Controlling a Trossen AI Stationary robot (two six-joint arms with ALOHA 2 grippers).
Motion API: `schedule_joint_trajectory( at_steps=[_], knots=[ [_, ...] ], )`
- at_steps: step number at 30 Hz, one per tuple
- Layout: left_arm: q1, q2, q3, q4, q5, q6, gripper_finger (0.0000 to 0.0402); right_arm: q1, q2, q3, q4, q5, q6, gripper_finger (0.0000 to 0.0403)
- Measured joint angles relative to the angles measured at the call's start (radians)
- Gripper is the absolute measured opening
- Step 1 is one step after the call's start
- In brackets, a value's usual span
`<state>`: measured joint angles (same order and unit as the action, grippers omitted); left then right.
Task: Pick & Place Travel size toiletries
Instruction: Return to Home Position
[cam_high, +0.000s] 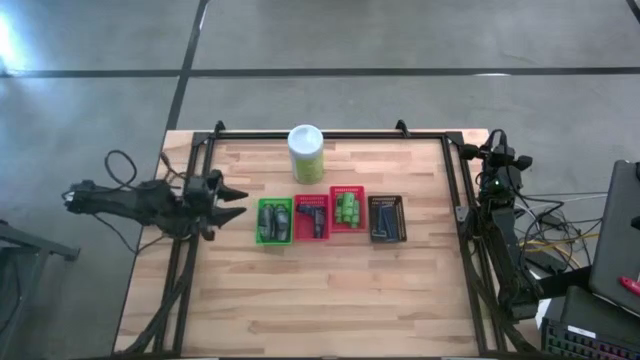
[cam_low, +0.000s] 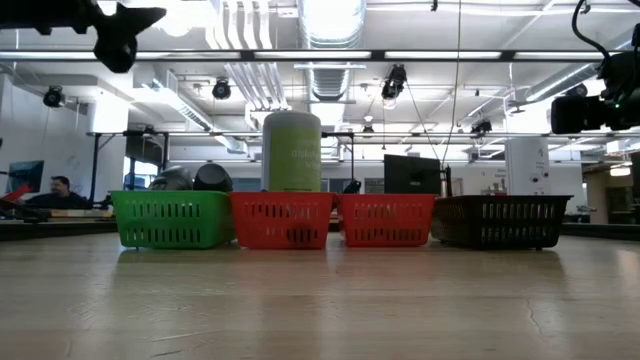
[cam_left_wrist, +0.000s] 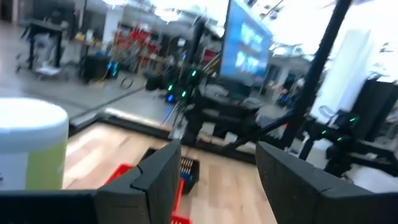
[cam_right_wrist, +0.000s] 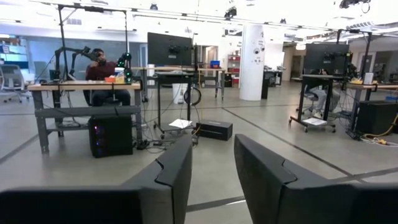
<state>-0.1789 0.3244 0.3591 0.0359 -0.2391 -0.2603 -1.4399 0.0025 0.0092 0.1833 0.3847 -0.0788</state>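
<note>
Travel size toiletries (cam_high: 311, 218) lie in a row of four small mesh baskets at the centre of the high view, on the pale wooden table (cam_high: 330, 290). From left to right in the low view we see a green plastic basket (cam_low: 172, 220), two red plastic baskets (cam_low: 283, 220) (cam_low: 388, 220) and a dark plastic basket (cam_low: 500, 222), set side by side.

From above, the green basket holds grey squeeze tubes (cam_high: 275, 221). The left red one holds small dark tubes (cam_high: 312, 214) and the right red one bright green tubes (cam_high: 347, 210). The dark basket holds thin dark-blue stick-like razors (cam_high: 386, 218).

A large white-and-green cylindrical canister (cam_high: 306, 153) stands upright just behind the red baskets, above them in the high view.

The left gripper (cam_high: 238, 203) sits at left centre of the high view, just left of the green basket and pointing at it. Its fingers are spread, released and empty. In the low view it hangs at the upper left, well above the table.

The right arm (cam_high: 498, 190) is folded at the table's right edge, and the right gripper (cam_right_wrist: 212, 140) faces out into the room, its fingers apart and holding nothing.

A seated person (cam_right_wrist: 102, 71) shows at a bench in the upper left of the right wrist view.
</note>
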Motion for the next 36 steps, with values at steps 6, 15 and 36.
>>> schedule_joint_trajectory(
  at_steps=[6,15,36],
  knots=[
    [0.023,-0.128,-0.093,0.002,0.063,0.026,0.0212,0.000,0.000,0.000,0.000,0.000,0.000,0.0135],
    [0.037,-0.316,-0.204,0.013,0.110,0.270,0.0179,0.000,0.000,0.000,0.000,0.000,0.000,0.0155],
    [0.038,-0.318,-0.324,-0.051,-0.153,0.282,0.0156,0.000,0.000,0.000,0.000,0.000,0.000,0.0195]
  ],
)
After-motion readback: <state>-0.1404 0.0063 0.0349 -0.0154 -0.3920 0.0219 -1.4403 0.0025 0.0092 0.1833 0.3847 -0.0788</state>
